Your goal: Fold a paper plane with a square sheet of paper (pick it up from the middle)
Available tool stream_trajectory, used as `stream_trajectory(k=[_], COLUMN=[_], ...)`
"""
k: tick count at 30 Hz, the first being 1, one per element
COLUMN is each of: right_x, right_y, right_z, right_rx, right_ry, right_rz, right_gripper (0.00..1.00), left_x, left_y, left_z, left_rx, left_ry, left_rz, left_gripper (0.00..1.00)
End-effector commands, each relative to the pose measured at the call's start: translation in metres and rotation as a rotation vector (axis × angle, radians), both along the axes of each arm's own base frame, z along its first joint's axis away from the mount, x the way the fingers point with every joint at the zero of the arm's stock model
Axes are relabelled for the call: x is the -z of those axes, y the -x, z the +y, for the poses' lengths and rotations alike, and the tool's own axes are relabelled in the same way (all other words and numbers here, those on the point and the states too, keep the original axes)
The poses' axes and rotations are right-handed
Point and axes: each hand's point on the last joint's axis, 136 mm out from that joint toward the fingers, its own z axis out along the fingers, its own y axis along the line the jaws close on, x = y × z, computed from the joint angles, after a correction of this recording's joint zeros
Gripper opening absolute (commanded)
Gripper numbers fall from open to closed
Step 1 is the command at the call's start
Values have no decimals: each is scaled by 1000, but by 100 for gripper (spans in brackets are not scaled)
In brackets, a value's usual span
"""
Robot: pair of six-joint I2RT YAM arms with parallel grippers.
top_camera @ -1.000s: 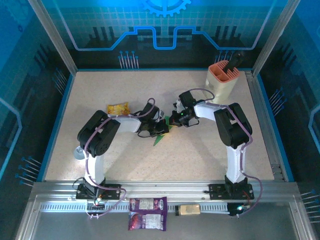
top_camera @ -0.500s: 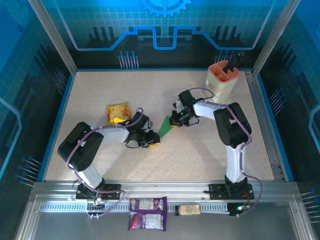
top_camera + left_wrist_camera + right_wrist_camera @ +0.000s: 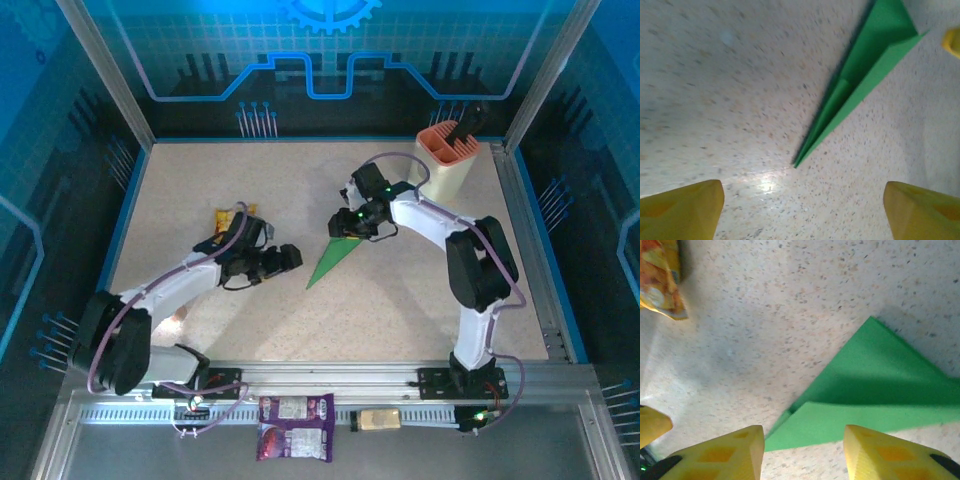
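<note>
The paper plane (image 3: 333,262) is a narrow green dart lying flat mid-table, its tip toward the front left. In the left wrist view the paper plane (image 3: 865,70) points its tip down at my left gripper (image 3: 802,215), which is open and empty a short way off. In the top view the left gripper (image 3: 290,258) sits just left of the tip. My right gripper (image 3: 346,226) hovers over the wide tail. Its wrist view shows the right gripper (image 3: 802,450) open, the folded green tail (image 3: 880,385) just ahead of its fingers (image 3: 720,455).
A yellow snack packet (image 3: 232,216) lies behind the left arm; the snack packet (image 3: 660,280) also appears upper left in the right wrist view. An orange-topped holder (image 3: 447,158) stands at the back right. A purple packet (image 3: 296,412) rests on the front rail.
The left gripper has pulled back to the left off the green paper. The right gripper has shifted slightly toward the back. The plane now lies stretched out flat on the table.
</note>
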Motion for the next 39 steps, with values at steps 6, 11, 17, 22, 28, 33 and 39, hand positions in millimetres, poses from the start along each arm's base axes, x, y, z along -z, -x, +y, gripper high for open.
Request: stream_trajectory(k=[6, 11, 17, 22, 28, 33, 39], right_x=[4, 16, 28, 33, 41, 41, 47], right_y=[36, 41, 34, 29, 29, 30, 26], right_z=[-10, 0, 10, 6, 1, -4, 13], right_rx=[181, 329, 442, 529, 575, 598, 543], right_ry=[232, 265, 314, 368, 407, 424, 384], right_rz=[57, 77, 104, 92, 109, 98, 124], right_gripper=[71, 73, 67, 67, 61, 60, 61], left_x=[-41, -49, -45, -41, -36, -37, -35], left_y=[-22, -25, -25, -28, -31, -33, -33], left_z=[58, 80, 82, 81, 78, 79, 79], left_rx=[-102, -137, -138, -138, -130, -131, -136], left_ry=[-152, -156, -120, -101, -85, -76, -73], left_rz=[-155, -196, -194, -183, -169, -170, -163], left_gripper=[98, 100, 100, 100, 100, 100, 100])
